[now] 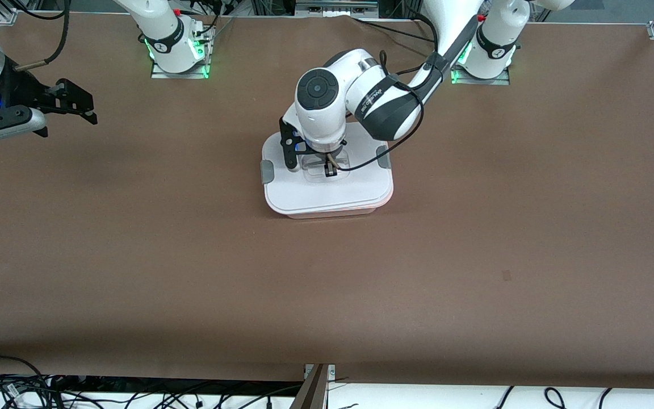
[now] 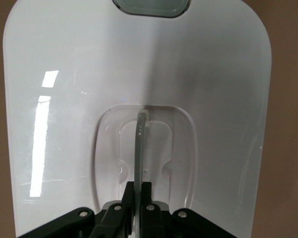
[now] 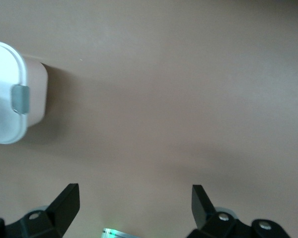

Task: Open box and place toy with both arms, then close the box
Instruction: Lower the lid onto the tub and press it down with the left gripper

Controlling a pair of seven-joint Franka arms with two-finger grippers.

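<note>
Box point(image 1: 327, 187) lidded, left gripper point(image 2: 137, 198) pinching handle point(image 2: 140, 144)

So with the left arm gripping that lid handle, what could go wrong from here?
The lid sits slightly askew on the box, pink rim showing along one edge, so it may not seat properly. The left end effector pinches only the thin handle, which could slip or tilt the lid. The right end effector waits open over bare table toward its own end, so nothing steadies the box if it shifts.
</note>
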